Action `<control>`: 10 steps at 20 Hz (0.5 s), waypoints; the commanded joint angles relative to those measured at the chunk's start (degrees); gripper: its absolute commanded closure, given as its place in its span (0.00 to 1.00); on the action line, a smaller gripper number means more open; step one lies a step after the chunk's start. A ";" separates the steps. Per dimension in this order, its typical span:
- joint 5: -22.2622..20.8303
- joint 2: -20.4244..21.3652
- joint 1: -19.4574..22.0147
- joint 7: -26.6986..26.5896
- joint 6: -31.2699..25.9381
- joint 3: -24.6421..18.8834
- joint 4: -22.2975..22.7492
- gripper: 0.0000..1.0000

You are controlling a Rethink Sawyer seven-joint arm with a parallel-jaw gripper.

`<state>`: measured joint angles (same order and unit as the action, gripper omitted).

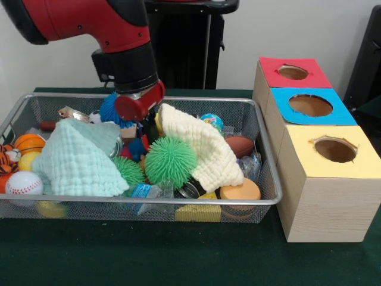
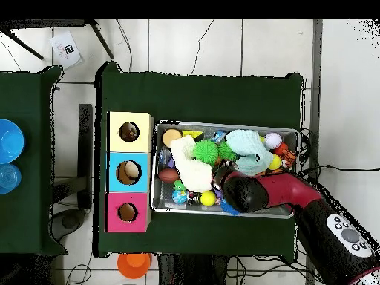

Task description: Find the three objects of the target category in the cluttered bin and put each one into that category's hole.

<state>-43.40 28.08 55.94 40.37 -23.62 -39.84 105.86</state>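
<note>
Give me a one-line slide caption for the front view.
Sawyer arm reaches into the cluttered wire bin beside a spiky green ball; red, blue and yellow sorting boxes wait alongside.

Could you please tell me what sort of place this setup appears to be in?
Probably a robotics lab set up for a sorting trial. A red robot arm reaches into a wire bin crammed with toys and cloths, three wooden boxes with coloured holed tops stand beside it, and cables trail across the tiled floor.
</note>
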 commanded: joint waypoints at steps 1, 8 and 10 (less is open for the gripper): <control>0.45 -2.52 -1.59 9.97 9.42 -4.40 9.18 1.00; 0.35 -2.91 -7.36 13.37 17.33 0.88 7.50 1.00; 0.79 -2.48 -8.49 14.14 19.01 1.95 7.06 1.00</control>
<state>-43.42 27.33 50.39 40.37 -8.46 -40.13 112.12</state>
